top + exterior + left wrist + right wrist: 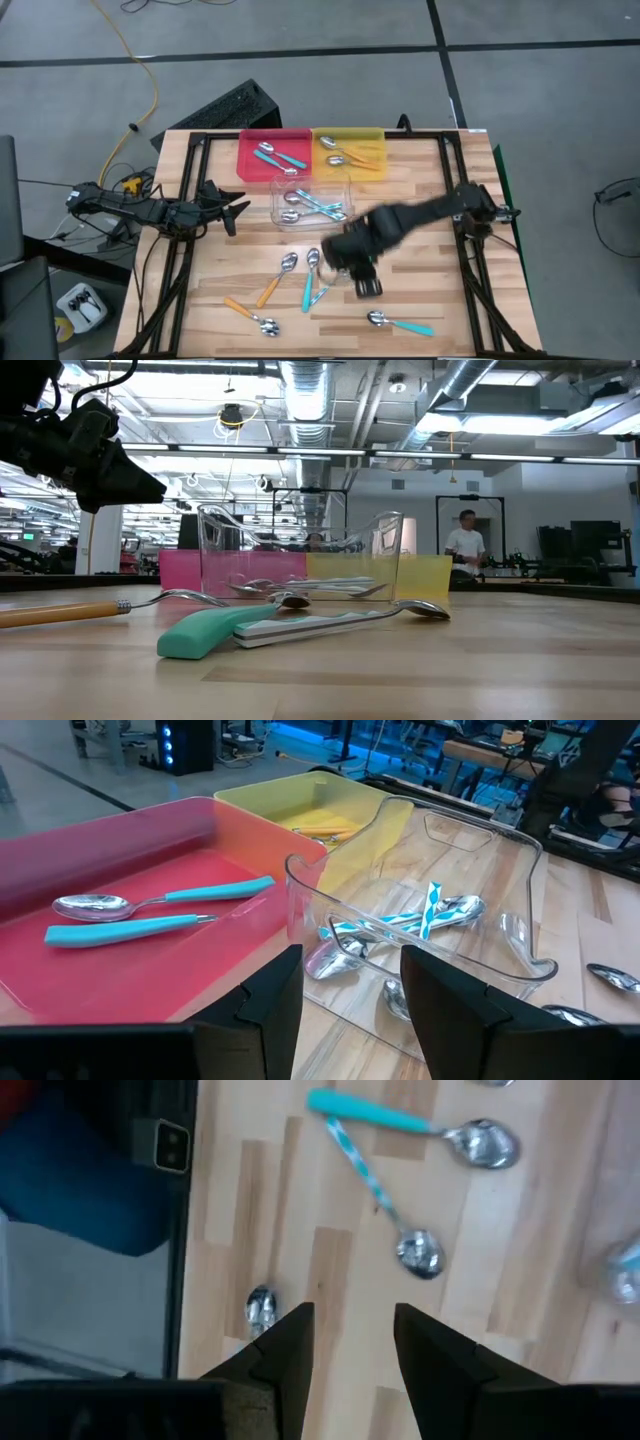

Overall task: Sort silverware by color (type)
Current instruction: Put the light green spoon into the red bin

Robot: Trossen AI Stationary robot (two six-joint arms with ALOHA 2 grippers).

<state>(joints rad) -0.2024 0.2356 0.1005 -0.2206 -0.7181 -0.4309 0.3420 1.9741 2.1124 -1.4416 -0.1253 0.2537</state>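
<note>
Loose spoons lie flat on the wood near the table's middle and near edge: an orange-handled one, a teal one, a pale blue striped one, a second orange one and a second teal one. My right gripper hovers open just right of the middle group; its wrist view looks down on the teal spoon and the striped spoon. My left gripper waits open at the table's left, facing the trays.
Along the far edge stand a red tray holding two teal spoons, a yellow tray with orange spoons, and in front of them a clear tray with pale blue spoons. A black frame runs along the table's sides.
</note>
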